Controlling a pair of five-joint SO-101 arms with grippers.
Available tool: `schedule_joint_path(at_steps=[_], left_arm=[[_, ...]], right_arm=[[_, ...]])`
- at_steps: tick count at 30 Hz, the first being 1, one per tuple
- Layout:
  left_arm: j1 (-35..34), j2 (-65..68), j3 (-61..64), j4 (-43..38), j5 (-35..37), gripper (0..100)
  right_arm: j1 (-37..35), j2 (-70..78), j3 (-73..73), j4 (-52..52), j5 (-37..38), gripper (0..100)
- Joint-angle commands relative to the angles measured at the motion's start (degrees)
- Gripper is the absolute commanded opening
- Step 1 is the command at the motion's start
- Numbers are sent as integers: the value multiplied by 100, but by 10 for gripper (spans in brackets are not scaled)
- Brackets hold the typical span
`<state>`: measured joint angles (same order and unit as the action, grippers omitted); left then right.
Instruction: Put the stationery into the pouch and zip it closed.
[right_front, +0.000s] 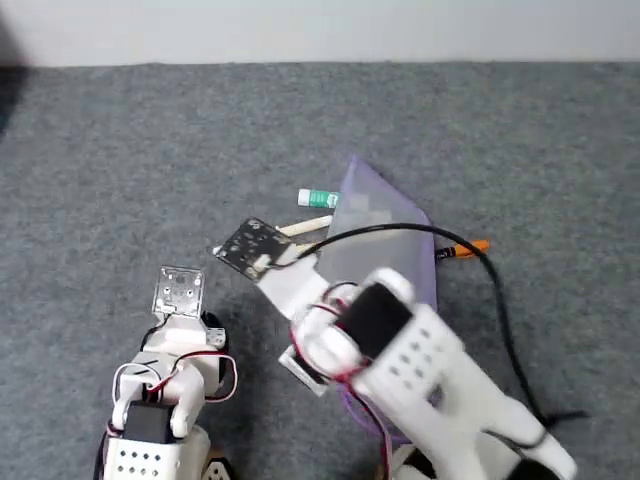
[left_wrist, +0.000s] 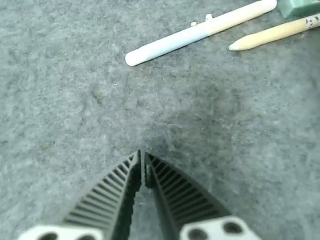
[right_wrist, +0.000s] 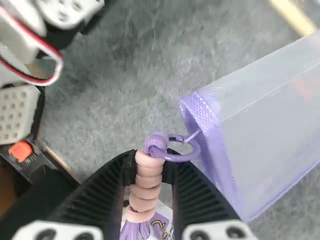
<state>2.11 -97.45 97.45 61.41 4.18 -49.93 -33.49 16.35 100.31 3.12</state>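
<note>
Two pincers, one pouch.
The right gripper (right_wrist: 147, 162) pinches the beaded zip pull (right_wrist: 145, 182) of the pouch (right_wrist: 260, 130); the left gripper (left_wrist: 141, 161), clenched empty, hovers above the table (left_wrist: 70, 105).

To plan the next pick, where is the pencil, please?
In the high view, the pencil lies at the left edge of the purple pouch, beside the green-and-white stick.

The right arm (right_front: 430, 370) hides much of the pouch (right_front: 385, 215) (high view); the green item (left_wrist: 300, 6) is cropped.
</note>
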Motion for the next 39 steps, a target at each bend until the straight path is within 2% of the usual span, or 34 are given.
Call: schedule_joint_path(at_steps=[1, 8, 12, 14, 16, 20, 23, 28, 31, 36, 39], left_arm=[[26, -62, -532, -9, 35, 14], [88, -62, -1666, -26, 62, 43], [290, -62, -2211, 9, 404, 209], [686, -35, -2440, 176, 642, 296], [1213, -26, -2598, 352, 844, 339], [2119, -26, -2774, 580, 1275, 326], [2435, -44, -2800, 519, 1301, 318], [2514, -62, -2967, 492, 1292, 304], [2532, -18, -3204, 633, 1284, 304], [2541, -18, -3204, 862, 835, 304], [2840, -18, -3222, 985, 791, 304]], right_arm=[[-13, -752, -26, 242, -70, 8], [251, -1736, 457, -198, -44, 8], [251, -2273, 967, -541, -26, 8], [251, -2519, 1213, -699, -18, 8], [251, -2721, 1407, -787, 18, 8], [251, -3116, 1644, -813, 475, 8], [251, -3433, 1785, -813, 791, 8], [286, -3960, 1987, -813, 1187, 8], [549, -4145, 2040, -822, 1354, 8], [699, -4277, 2057, -831, 1635, 8], [699, -4251, 2057, -1033, 1635, 8]])
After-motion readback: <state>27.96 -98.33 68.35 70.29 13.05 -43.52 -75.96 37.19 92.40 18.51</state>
